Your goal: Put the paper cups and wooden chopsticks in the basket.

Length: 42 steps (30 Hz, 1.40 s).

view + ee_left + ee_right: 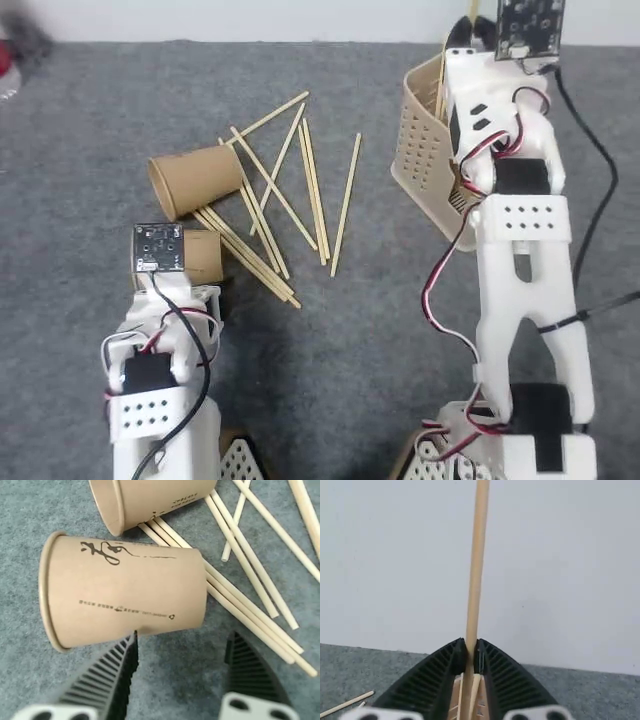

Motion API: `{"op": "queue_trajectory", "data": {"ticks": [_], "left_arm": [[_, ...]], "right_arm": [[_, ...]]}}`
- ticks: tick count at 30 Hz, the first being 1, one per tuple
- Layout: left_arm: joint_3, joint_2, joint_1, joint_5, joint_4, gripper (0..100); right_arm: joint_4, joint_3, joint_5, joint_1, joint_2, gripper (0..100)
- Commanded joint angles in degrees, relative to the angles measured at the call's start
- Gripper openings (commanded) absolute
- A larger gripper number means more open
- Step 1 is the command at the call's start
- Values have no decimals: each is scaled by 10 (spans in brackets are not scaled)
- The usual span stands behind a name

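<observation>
Two brown paper cups lie on their sides on the grey carpet: one cup (195,180) (150,500) farther out, the nearer cup (207,256) (125,597) just ahead of my left gripper (182,655). That gripper is open, its fingers short of the cup and touching nothing. Several wooden chopsticks (275,200) (250,580) lie scattered beside and under the cups. My right gripper (470,655) is shut on one upright chopstick (476,570) above the beige basket (425,150), which holds a few chopsticks (440,90).
The basket stands at the back right, tilted, with the right arm (520,230) over it. A white wall (560,555) rises behind the carpet's far edge. Open carpet (350,350) lies between the two arms.
</observation>
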<state>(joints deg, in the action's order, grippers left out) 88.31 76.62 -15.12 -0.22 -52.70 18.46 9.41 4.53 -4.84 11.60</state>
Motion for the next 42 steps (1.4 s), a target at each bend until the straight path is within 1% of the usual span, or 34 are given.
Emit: {"op": "queue_trajectory", "data": {"ticks": [1,3,4,7,11,13,16,20,21,22,25,26,28,31,34,37,42], "left_arm": [[-1,4,3,4,11,273],[-1,4,3,4,11,273],[-1,4,3,4,11,273],[-1,4,3,4,11,273],[-1,4,2,4,11,273],[-1,4,2,4,11,273],[-1,4,2,4,11,273],[-1,4,1,5,11,273],[-4,5,-4,5,9,273],[-7,5,-22,5,8,273],[-22,5,-106,12,8,273],[-24,5,-117,25,9,273],[-24,5,-119,42,10,273],[-22,4,-117,42,11,273],[-17,4,-87,42,11,273],[-5,4,-61,42,29,273],[-4,4,-61,42,33,273]], "right_arm": [[1,-6,-4,0,14,210],[19,-8,8,-6,23,277],[25,-8,18,-13,29,281],[43,-8,43,-26,46,252],[74,-8,49,-42,72,221],[111,-9,49,-56,90,219],[191,-9,54,-101,105,218],[292,-8,123,-189,75,211],[311,-9,139,-210,62,211],[325,-9,151,-227,48,211],[342,-9,153,-258,-7,211],[343,-9,153,-261,-27,212],[342,-9,153,-261,-70,213],[337,-18,152,-249,-142,214],[339,-64,127,-233,-227,216],[363,-156,92,-218,-325,216],[487,-389,28,-211,-495,217]]}}
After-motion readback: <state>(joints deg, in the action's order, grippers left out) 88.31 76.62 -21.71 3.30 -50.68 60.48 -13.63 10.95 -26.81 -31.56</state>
